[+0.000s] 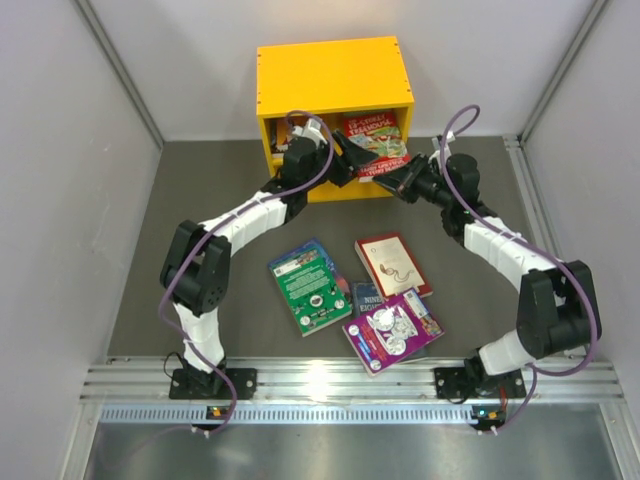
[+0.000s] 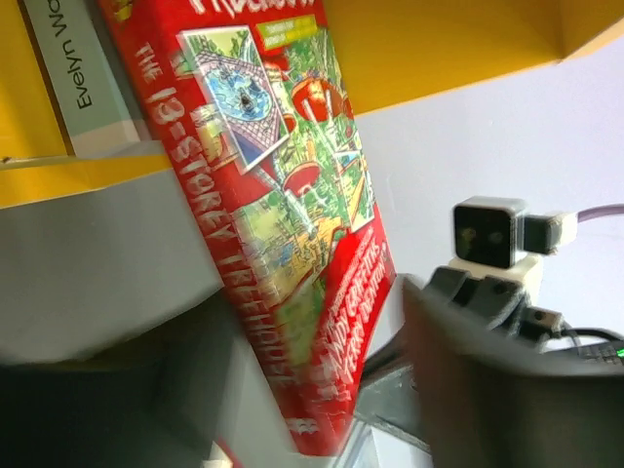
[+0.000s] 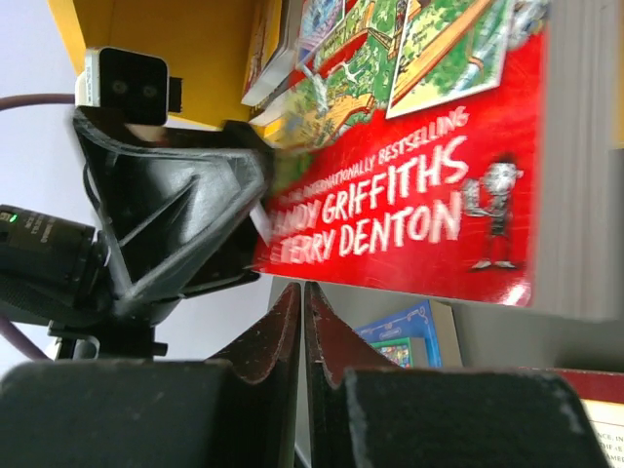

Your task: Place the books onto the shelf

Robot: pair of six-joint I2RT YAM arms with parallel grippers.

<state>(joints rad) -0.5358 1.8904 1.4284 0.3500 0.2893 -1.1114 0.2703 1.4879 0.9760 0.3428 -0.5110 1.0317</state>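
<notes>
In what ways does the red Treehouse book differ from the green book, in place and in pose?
Place: the red Treehouse book is at the opening of the yellow shelf; the green book is on the table, in front of it. Pose: the red Treehouse book leans at a tilt; the green book lies flat. Both are paperbacks with illustrated covers.

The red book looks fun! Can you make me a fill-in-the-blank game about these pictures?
1. The shelf is painted ____.
2. The red book is called The 13-Storey ____.
3. The green book lies flat on the ____.
4. The book with white circles on its cover is ____.

Missing words: yellow; Treehouse; table; purple.
</notes>
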